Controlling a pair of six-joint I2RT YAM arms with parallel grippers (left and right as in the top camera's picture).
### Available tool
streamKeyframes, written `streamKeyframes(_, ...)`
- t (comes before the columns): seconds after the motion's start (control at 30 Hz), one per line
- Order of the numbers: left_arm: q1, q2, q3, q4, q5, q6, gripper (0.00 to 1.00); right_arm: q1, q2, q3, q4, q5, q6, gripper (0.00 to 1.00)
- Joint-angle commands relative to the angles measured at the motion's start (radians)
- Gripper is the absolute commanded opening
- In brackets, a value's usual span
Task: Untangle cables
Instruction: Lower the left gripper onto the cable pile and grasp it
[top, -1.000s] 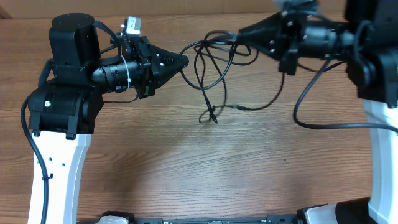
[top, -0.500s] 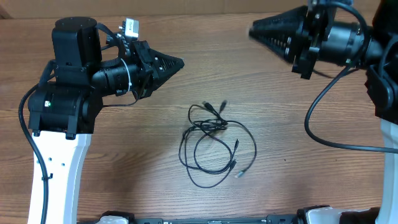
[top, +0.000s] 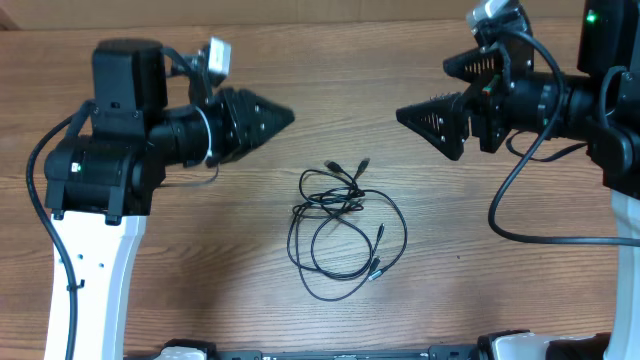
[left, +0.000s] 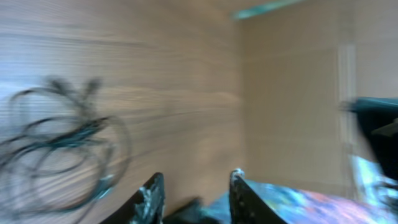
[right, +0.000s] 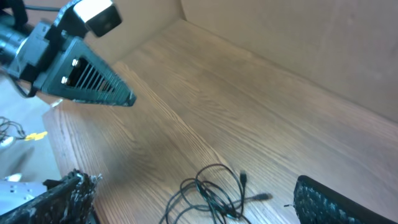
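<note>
A loose tangle of thin black cables (top: 345, 225) lies flat on a wooden table (top: 200, 290), with nothing gripping it. Both grippers are raised well clear of the cables, their tips pointing toward each other. The left gripper (top: 288, 113) is off the tangle's far left side, jaws partly parted and empty. The right gripper (top: 421, 90) is off its far right side, jaws spread wide, also empty. Small plug ends show at the tangle's far edge.

cables (top: 340, 200): black | table (top: 200, 285): mid-brown, streaked wood grain | left pincer (top: 289, 115): black
</note>
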Motion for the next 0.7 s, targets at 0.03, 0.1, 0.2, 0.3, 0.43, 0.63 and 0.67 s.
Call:
streamKeyframes(0.03,-0.054,0.003,-0.013,-0.086,-0.301,0.174,0.4,-0.004,-0.004,0.005,-0.008,0.044,-0.002,1.0)
streamKeyframes(0.1,-0.097,0.003,-0.043,-0.09,-0.376,0.202,0.41,-0.003,-0.004,0.005,-0.007,0.043,0.002,1.0)
streamKeyframes(0.2,-0.185,0.003,-0.12,-0.063,-0.485,0.218,0.43,-0.004,-0.004,0.005,-0.012,0.021,0.002,1.0)
streamKeyframes(0.3,-0.274,0.005,-0.214,-0.005,-0.595,0.24,0.43,-0.003,-0.004,0.005,-0.018,0.018,0.002,1.0)
streamKeyframes(0.43,-0.367,0.007,-0.337,0.076,-0.751,0.274,0.44,-0.004,-0.004,0.005,-0.03,0.018,0.001,1.0)
streamKeyframes(0.63,-0.447,0.018,-0.484,0.194,-0.822,0.355,0.44,-0.004,-0.004,0.005,-0.03,0.018,0.001,1.0)
streamKeyframes(0.67,-0.454,0.02,-0.504,0.215,-0.822,0.371,0.44,-0.004,-0.004,0.005,-0.03,0.018,0.001,1.0)
